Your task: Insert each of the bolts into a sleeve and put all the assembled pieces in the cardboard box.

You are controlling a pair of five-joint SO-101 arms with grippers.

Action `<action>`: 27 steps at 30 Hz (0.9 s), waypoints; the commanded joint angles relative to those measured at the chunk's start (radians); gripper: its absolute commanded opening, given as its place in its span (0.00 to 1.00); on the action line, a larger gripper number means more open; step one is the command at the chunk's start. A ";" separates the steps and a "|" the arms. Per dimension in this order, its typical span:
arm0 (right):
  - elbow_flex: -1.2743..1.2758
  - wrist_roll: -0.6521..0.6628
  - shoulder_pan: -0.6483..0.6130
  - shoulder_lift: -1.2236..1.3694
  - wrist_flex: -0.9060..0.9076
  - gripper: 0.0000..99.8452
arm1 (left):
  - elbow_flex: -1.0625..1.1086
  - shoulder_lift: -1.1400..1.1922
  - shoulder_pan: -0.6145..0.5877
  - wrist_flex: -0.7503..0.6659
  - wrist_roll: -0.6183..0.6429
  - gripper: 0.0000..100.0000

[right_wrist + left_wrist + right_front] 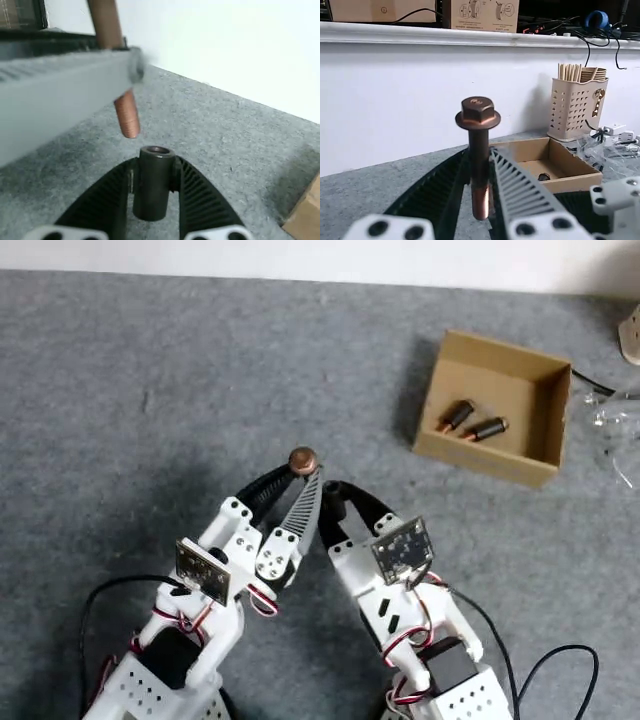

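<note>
A copper bolt (pixel 479 160) stands upright, head up, with my left gripper (pixel 480 175) shut on its shank. From above, the bolt's head (pixel 303 460) shows at the tip of the left gripper (pixel 300 480). My right gripper (pixel 154 187) is shut on a dark sleeve (pixel 152 182), held upright with its bore facing up. The bolt's lower end (pixel 126 116) hangs just above and slightly beside the sleeve's mouth. The right gripper (pixel 335 502) sits close beside the left one. A cardboard box (pixel 540 390) at the far right holds two assembled pieces (pixel 472 422).
Grey felt covers the table. Clear plastic bags (pixel 610 425) lie right of the box. A beige slotted basket (pixel 577 107) with wooden sticks stands behind the box, against the white wall. Open table lies to the left and in front of the grippers.
</note>
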 commanded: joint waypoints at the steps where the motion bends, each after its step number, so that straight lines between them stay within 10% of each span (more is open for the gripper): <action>1: 0.127 -0.034 -0.005 -0.013 -0.045 0.00 | 0.024 -0.024 -0.013 -0.058 0.008 0.01; 27: 0.127 -0.031 -0.056 -0.013 -0.064 0.00 | 0.024 -0.016 -0.056 -0.038 0.284 0.01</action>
